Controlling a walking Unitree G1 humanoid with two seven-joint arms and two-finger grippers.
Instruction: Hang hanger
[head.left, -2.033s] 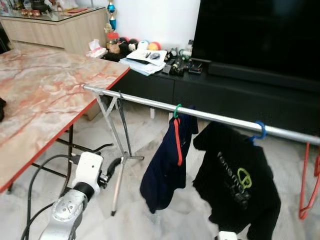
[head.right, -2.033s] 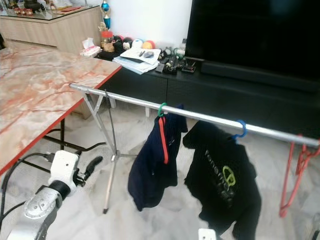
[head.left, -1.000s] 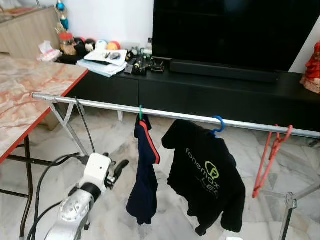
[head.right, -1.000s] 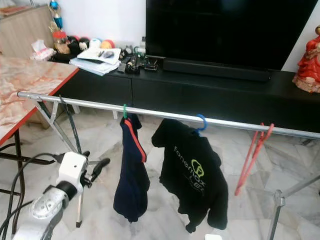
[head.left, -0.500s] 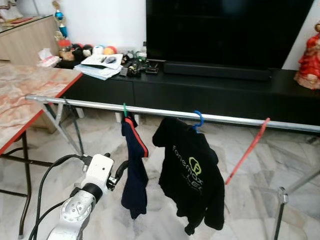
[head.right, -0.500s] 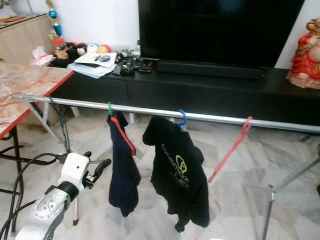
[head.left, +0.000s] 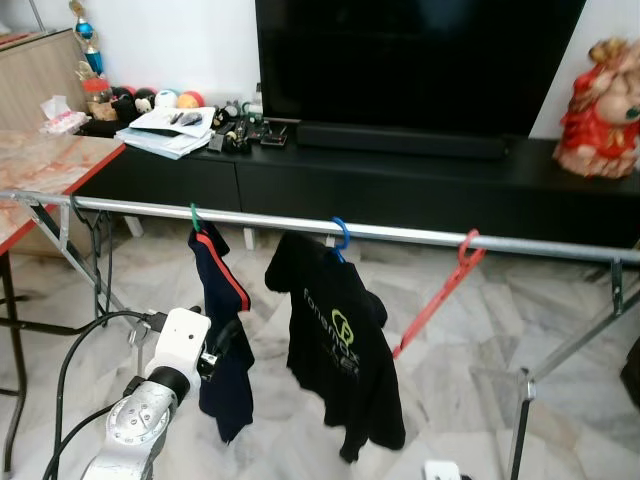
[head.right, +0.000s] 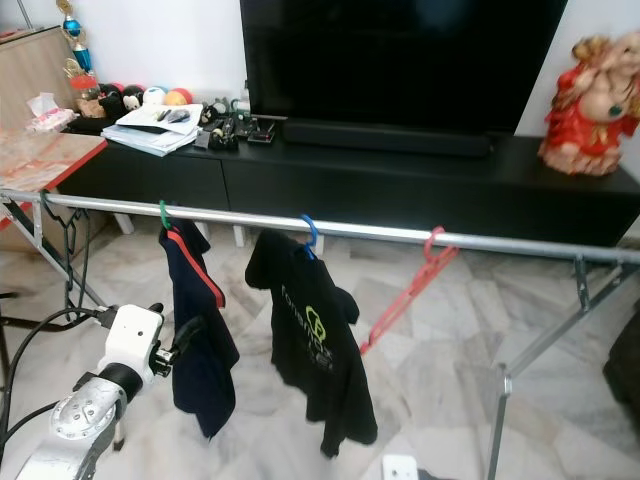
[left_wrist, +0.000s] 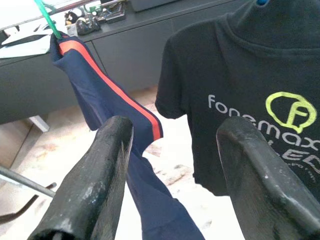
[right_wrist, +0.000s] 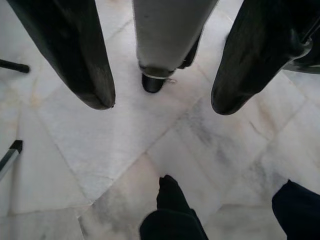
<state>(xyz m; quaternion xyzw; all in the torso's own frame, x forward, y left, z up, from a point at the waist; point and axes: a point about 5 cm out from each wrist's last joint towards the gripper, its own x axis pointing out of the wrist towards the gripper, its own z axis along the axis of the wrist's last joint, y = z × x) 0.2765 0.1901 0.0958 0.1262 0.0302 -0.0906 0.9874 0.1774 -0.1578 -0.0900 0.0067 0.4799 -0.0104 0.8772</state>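
Bright polished metal rail (head.left: 400, 232) carrying thin glossy plastic hangers — the red hanger (head.left: 435, 292) among them — over soft matt cloth shirts (head.left: 340, 350), above a smooth, faintly shiny marble floor (right_wrist: 165, 150), with scuffed matt-black fingers (left_wrist: 100, 190) nearby.

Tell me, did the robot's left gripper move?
Yes. The left gripper has come right up to the hanging navy garment; earlier it was well to the left of it.
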